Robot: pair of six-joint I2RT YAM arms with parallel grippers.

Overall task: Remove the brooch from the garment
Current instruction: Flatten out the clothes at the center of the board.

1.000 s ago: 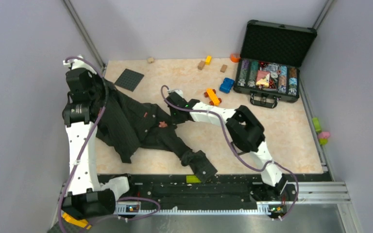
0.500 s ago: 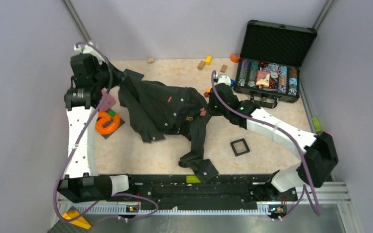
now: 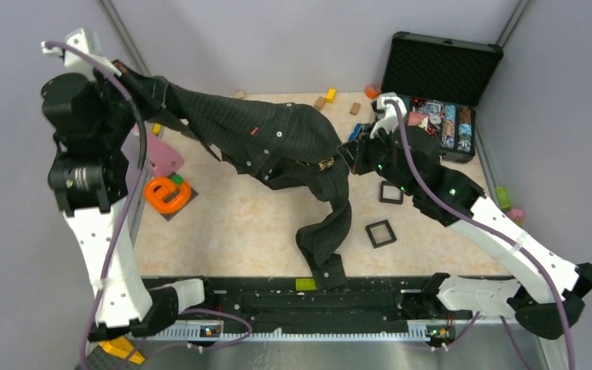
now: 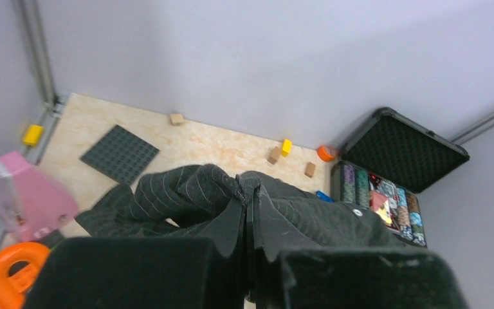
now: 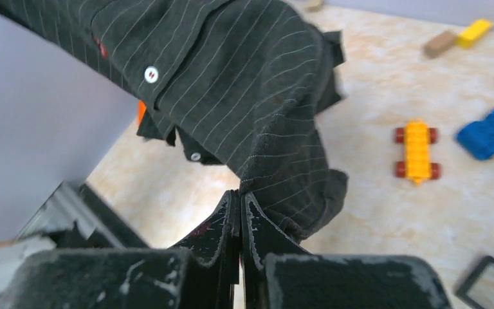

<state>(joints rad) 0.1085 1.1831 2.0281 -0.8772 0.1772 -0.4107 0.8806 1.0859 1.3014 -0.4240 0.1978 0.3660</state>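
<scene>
Overhead, a beige table [image 3: 231,223] spreads beneath the two arms. Stretched in the air above it hangs the garment [image 3: 277,139], a dark pinstriped shirt. The left pincer [image 3: 140,86], raised at the far left, is pressed together on one end of the shirt; its wrist view shows a fold of cloth wedged between the closed fingers. The right pincer [image 3: 352,154] pinches the other end, its fingers clamped tight on the fabric. One sleeve droops from just beside the right pincer down to the table's near edge. An open black case [image 3: 439,73] of coloured chips sits just behind the right pincer. Two black square frames [image 3: 379,233] lie on the table below it. The brooch [image 3: 326,163], a tiny gold glint, sits on the fabric just left of the right pincer, well apart from the left one.
</scene>
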